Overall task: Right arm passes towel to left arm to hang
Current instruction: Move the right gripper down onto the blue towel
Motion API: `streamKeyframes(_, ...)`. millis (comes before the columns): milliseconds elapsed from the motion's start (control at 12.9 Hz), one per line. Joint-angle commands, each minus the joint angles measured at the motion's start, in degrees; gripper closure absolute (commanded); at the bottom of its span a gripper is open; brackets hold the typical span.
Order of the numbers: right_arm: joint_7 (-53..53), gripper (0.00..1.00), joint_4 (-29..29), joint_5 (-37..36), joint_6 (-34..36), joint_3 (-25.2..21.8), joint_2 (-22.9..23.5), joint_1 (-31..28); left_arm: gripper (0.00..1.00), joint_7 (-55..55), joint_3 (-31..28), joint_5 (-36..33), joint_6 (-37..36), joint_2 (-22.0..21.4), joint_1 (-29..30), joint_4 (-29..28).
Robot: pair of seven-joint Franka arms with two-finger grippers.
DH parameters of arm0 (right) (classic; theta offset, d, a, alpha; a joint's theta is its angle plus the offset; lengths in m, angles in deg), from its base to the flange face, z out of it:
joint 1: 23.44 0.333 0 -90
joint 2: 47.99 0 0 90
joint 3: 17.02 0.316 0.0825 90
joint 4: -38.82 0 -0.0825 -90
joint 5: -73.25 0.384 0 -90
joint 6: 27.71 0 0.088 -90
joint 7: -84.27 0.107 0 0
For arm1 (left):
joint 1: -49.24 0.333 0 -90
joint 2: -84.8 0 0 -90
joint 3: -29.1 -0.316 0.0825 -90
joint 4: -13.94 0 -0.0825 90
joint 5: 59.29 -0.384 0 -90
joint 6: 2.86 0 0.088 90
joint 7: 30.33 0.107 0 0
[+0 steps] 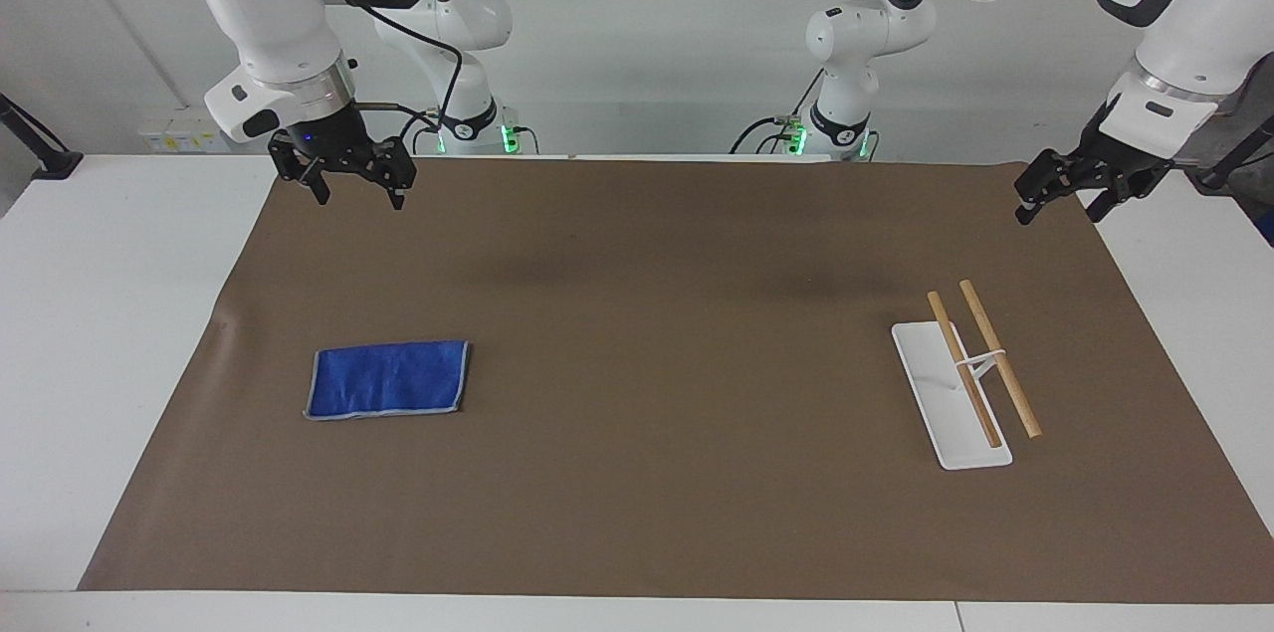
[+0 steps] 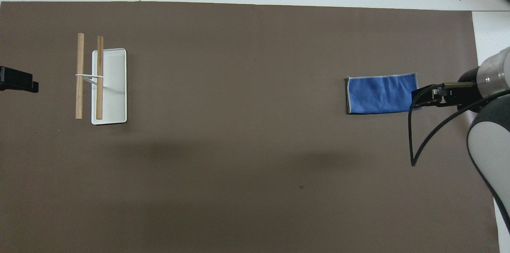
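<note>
One folded royal-blue towel [image 1: 388, 379], grey-edged.

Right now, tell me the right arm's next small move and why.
Probably lower the right end effector onto the towel. It is open and raised, holding nothing; the towel lies flat on the mat, untouched. The left end effector waits open, up by the rack.

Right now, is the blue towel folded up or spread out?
Folded. The towel lies flat on the brown mat as a small neat rectangle with pale edging.
</note>
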Motion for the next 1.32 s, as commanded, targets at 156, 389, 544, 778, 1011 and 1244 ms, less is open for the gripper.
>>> streamKeyframes(156,-1.55,0.00,-2.62,1.69,-2.23,-0.15,-1.82,-0.56,0.00,-0.28,0.45,0.13,0.22,-1.69,0.99,-1.81)
streamKeyframes(389,-1.64,0.00,-2.53,1.69,-1.71,-0.24,-1.82,-0.64,0.00,-0.28,0.45,0.13,0.22,-1.69,0.99,-1.81)
streamKeyframes(544,-1.55,0.00,-3.22,1.77,-2.06,-0.41,-1.91,-1.25,0.00,-0.28,0.45,0.13,0.22,-1.69,0.99,-1.81)
streamKeyframes(778,-3.74,0.00,-6.20,1.78,-6.77,-0.42,-1.38,-3.10,0.00,-0.28,0.45,0.13,0.22,-1.69,0.99,-1.81)
streamKeyframes(1011,-7.17,0.00,-15.77,1.69,-19.07,-0.42,-1.03,-4.59,0.00,-0.28,0.45,0.13,0.22,-1.69,0.99,-1.81)
streamKeyframes(1244,-7.35,0.00,-17.56,1.69,-25.69,-0.42,3.78,-4.95,0.00,-0.28,0.45,0.13,0.22,-1.69,0.99,-1.81)
